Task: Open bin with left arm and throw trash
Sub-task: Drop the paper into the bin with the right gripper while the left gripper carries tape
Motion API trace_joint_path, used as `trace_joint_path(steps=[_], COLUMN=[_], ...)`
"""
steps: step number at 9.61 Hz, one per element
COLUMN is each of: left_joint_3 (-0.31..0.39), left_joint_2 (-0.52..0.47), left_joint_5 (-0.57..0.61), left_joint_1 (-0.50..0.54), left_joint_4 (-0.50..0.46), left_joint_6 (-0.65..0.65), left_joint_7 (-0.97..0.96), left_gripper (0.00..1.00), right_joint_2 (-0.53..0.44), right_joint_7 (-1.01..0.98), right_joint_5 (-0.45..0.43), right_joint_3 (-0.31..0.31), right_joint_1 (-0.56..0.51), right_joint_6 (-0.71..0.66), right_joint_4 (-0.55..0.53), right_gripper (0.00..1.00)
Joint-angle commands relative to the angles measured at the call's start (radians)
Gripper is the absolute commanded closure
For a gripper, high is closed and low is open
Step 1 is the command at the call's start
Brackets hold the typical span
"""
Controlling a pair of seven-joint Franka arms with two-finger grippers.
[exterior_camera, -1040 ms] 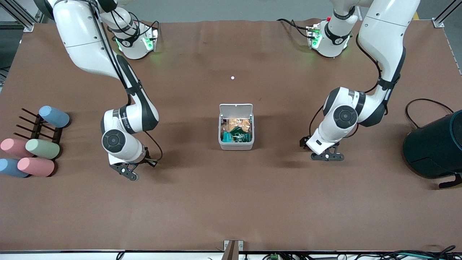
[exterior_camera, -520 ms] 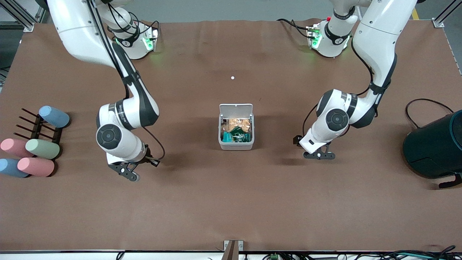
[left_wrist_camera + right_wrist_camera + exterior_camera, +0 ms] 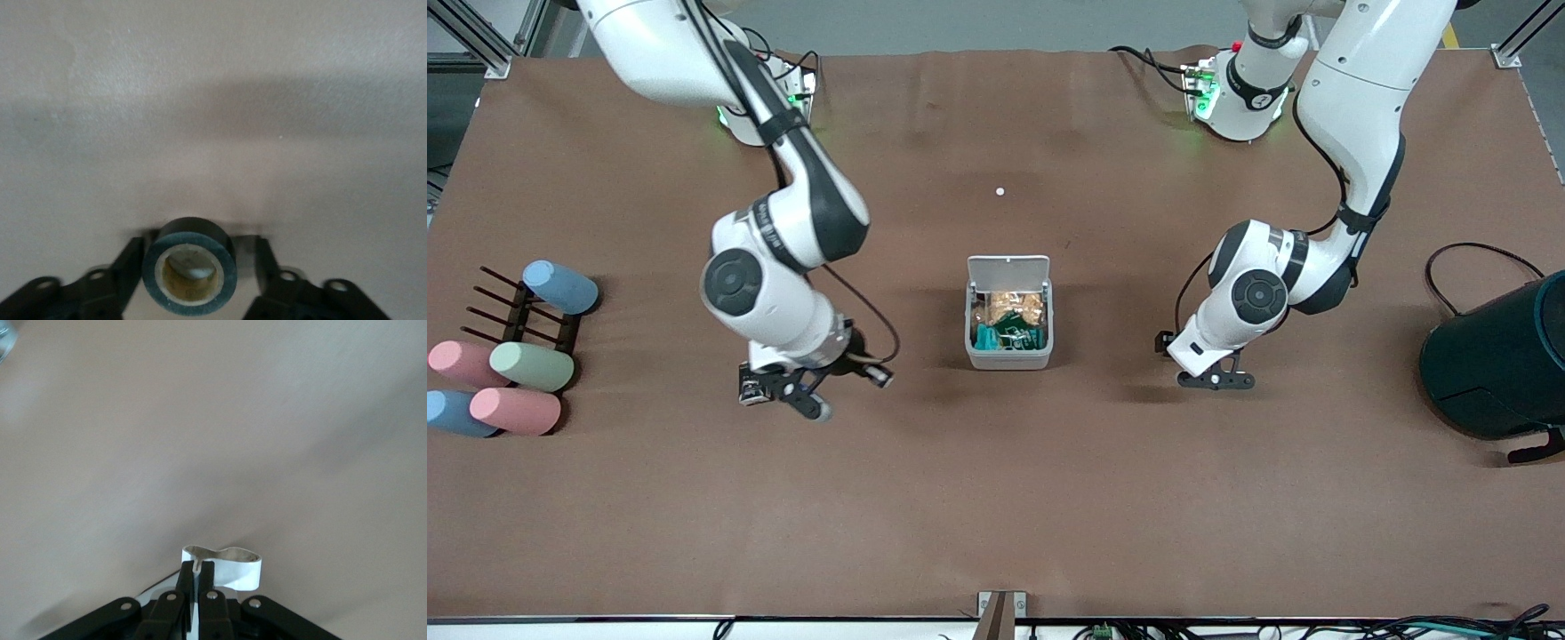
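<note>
The bin [image 3: 1008, 357] stands mid-table with its white lid [image 3: 1008, 267] raised; tan and green wrappers [image 3: 1009, 324] lie inside. My left gripper [image 3: 1215, 380] is low over the table beside the bin, toward the left arm's end. In the left wrist view it [image 3: 197, 240] is open, its fingers [image 3: 132, 267] on either side of a black tape roll with a tan core [image 3: 191, 233], with a small gap showing. My right gripper [image 3: 809, 405] is over the table between the pastel cylinders and the bin. In the right wrist view it [image 3: 198, 565] is shut on a curled white scrap [image 3: 230, 565].
A big dark teal drum [image 3: 1503, 364] with a black cable [image 3: 1476, 253] stands at the left arm's end. Pastel cylinders [image 3: 516, 378] on a dark rack lie at the right arm's end. A tiny white bit [image 3: 1000, 191] lies farther from the front camera than the bin.
My right arm has swung toward the bin and lifted, with its gripper shut. My left gripper shifted slightly toward the bin, then held still.
</note>
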Motion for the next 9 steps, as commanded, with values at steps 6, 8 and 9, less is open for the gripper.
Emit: trace_joint_path(steps=[6, 8, 9], left_joint_3=[-0.08, -0.11, -0.121], left_joint_2=[-0.125, -0.122, -0.119], left_joint_5=[-0.01, -0.026, -0.046], left_joint_1=[0.015, 0.01, 0.007], left_joint_4=[0.102, 0.209, 0.251], left_joint_6=[-0.288, -0.399, -0.424], left_joint_7=[0.002, -0.006, -0.007], left_gripper=[1.0, 1.0, 1.0], right_joint_2=[0.054, 0.054, 0.048], right_joint_7=[0.145, 0.129, 0.127], right_joint_5=[-0.002, -0.004, -0.004], right_joint_3=[-0.007, -0.009, -0.013], right_joint_1=[0.221, 0.208, 0.201], right_joint_6=[0.095, 0.087, 0.083], right_joint_4=[0.041, 0.044, 0.044], right_gripper=[0.96, 0.57, 0.22])
